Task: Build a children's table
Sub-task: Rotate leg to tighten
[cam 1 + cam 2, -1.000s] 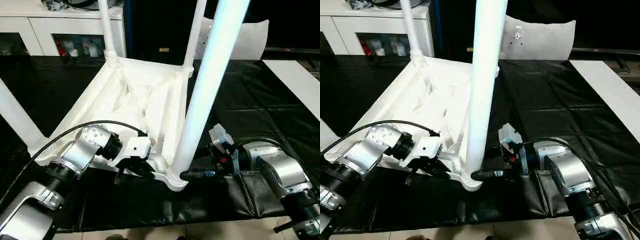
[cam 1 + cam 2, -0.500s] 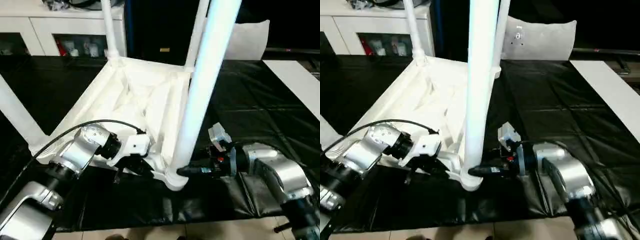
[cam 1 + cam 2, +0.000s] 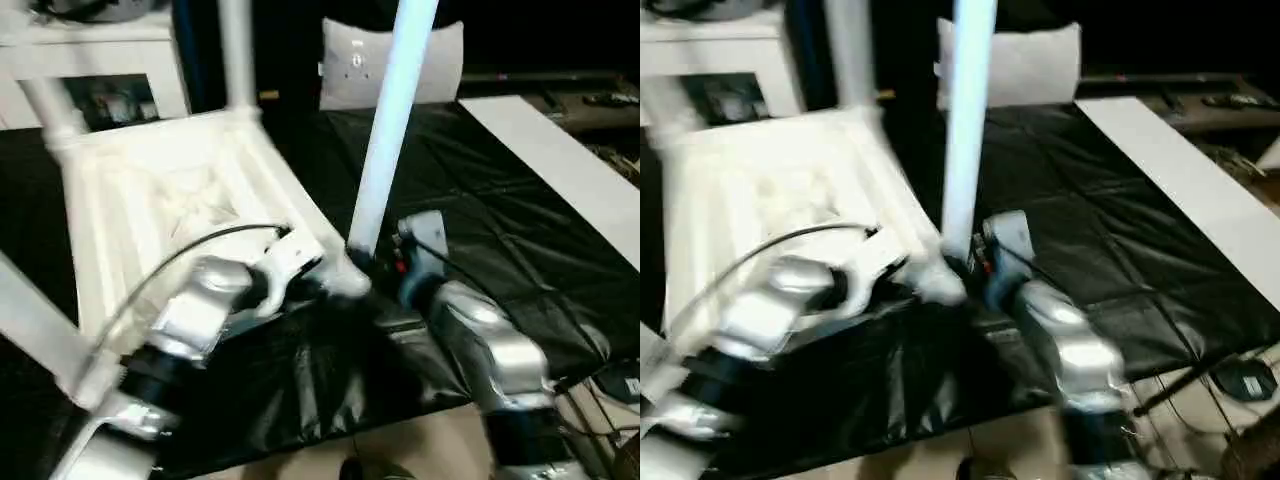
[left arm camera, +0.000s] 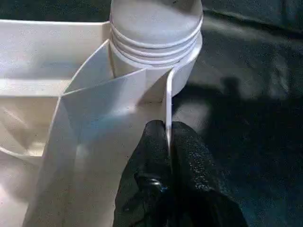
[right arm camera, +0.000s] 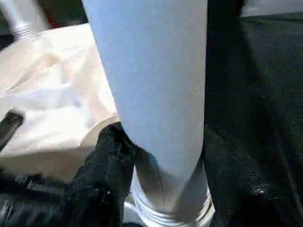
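Left gripper point(image 4: 168, 142) clamped on a thin upright rib of the table top point(image 3: 150, 190), fingers point(image 4: 189, 156) pressed together either side of the rib, just beside the round corner socket point(image 4: 156, 42). Right gripper point(image 5: 156, 165) closed around the near leg point(image 3: 390, 130) low on its shaft, black fingers point(image 5: 102, 165) on both sides of the tube, just above the ringed foot seated in that socket.

Table top white plastic, rectangular, lying upside down on the black mat point(image 3: 480, 230), ribbed cross-braced underside facing up. Near corner, the one held, close to the mat's front edge between the two silver forearms. Legs long, white, tapered tubes: near one standing upright from its socket, a far one point(image 3: 236, 50) rising at the top's far corner, another point(image 3: 40, 100) at its far left corner, a fourth point(image 3: 40, 330) slanting across the lower left.

White-grey cushion point(image 3: 350, 60) upright beyond the mat's far edge. Flat white board point(image 3: 560, 160) along the mat's right side, well apart from the table. White cabinet point(image 3: 100, 60) at far left. Bare black mat open to the right of the grippers; floor just past the front edge.
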`<state>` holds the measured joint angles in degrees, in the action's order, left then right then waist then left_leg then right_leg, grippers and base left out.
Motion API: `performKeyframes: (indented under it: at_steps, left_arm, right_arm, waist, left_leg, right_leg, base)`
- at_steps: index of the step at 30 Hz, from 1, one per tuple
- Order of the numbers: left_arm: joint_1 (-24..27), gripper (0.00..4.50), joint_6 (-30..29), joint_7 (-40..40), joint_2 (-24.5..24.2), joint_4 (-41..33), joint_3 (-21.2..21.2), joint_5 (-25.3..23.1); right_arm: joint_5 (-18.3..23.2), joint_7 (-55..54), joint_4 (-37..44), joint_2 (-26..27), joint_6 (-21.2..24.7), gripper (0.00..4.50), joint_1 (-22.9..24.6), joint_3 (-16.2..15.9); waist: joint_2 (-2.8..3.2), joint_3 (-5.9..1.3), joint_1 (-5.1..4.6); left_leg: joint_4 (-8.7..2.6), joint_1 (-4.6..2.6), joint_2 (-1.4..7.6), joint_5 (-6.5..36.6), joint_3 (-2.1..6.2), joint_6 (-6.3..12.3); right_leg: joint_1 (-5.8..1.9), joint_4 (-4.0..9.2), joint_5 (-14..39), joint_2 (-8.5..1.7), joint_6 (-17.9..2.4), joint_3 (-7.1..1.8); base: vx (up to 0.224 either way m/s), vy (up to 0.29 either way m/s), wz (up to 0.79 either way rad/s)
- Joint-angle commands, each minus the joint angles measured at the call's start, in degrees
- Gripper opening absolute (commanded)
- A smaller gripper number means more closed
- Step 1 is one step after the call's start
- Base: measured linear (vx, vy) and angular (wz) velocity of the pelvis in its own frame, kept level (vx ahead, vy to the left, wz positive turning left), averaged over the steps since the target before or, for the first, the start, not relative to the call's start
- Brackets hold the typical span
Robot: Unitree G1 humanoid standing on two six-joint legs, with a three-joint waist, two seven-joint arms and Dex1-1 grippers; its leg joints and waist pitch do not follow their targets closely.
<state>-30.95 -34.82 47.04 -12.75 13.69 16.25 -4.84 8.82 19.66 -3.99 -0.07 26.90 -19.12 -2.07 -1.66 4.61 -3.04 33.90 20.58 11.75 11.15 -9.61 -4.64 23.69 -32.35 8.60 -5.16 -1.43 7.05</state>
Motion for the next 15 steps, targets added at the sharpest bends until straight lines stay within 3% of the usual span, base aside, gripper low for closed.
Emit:
performKeyframes:
  at_steps: [1, 3, 7, 11, 15]
  left_arm:
    - [-1.27, 0.0, 1.23, 0.29, 3.2, -3.66, 2.52, 1.66]
    - [-1.27, 0.0, 2.0, 0.32, 2.6, -3.13, 2.83, 0.95]
    - [-0.83, 0.0, 3.33, 1.54, 0.89, -2.85, 2.88, 0.66]
    - [0.01, 0.0, 5.96, 4.46, -1.81, -3.19, 3.44, 1.24]
    - [0.92, 0.0, 11.94, 11.64, -6.78, -2.34, 4.09, 2.46]
  right_arm:
    - [0.23, -0.11, -1.84, 2.75, -0.08, 2.64, -1.0, -2.89]
    - [0.39, 0.1, -1.45, 3.04, -1.18, 2.81, -0.93, -2.24]
    - [0.88, 1.48, -0.26, 1.42, -2.72, 3.04, 0.11, -1.44]
    - [3.18, 5.72, 1.74, -1.94, -3.96, 3.42, 1.68, -0.3]
    - [6.88, 17.47, 3.84, -10.13, -3.52, 3.79, 2.96, 1.06]
  waist:
    - [0.33, -3.37, 0.56]
    - [0.23, -3.71, 0.64]
    - [0.25, -3.89, 1.15]
    - [0.45, -3.87, 2.21]
    - [0.24, -3.83, 2.97]
  left_leg:
    - [-4.36, 0.25, 1.06, 13.29, 0.68, 2.59]
    - [-4.3, 0.53, 1.26, 10.16, 0.48, 3.5]
    - [-3.95, 0.69, 1.11, 6.23, 0.08, 5.05]
    - [-3.92, 0.37, 1.26, 7.23, -0.04, 5.29]
    - [-3.96, 0.15, 1.48, 8.45, -0.13, 4.89]
  right_leg:
    - [-2.96, 4.37, 23.13, -3.04, -6.56, -2.98]
    - [-3.24, 3.44, 16.66, -2.89, -8.93, -3.28]
    - [-3.57, 2.8, 11.65, -3.02, -10.99, -3.59]
    - [-3.53, 2.89, 13.03, -3.06, -10.65, -3.71]
    - [-3.43, 2.94, 14.98, -2.97, -10.1, -3.78]
  base:
    - [0.0, 0.0, 0.0]
    - [0.0, 0.0, 0.0]
    - [0.0, 0.0, 0.0]
    - [0.0, 0.0, 0.0]
    - [0.0, 0.0, 0.0]
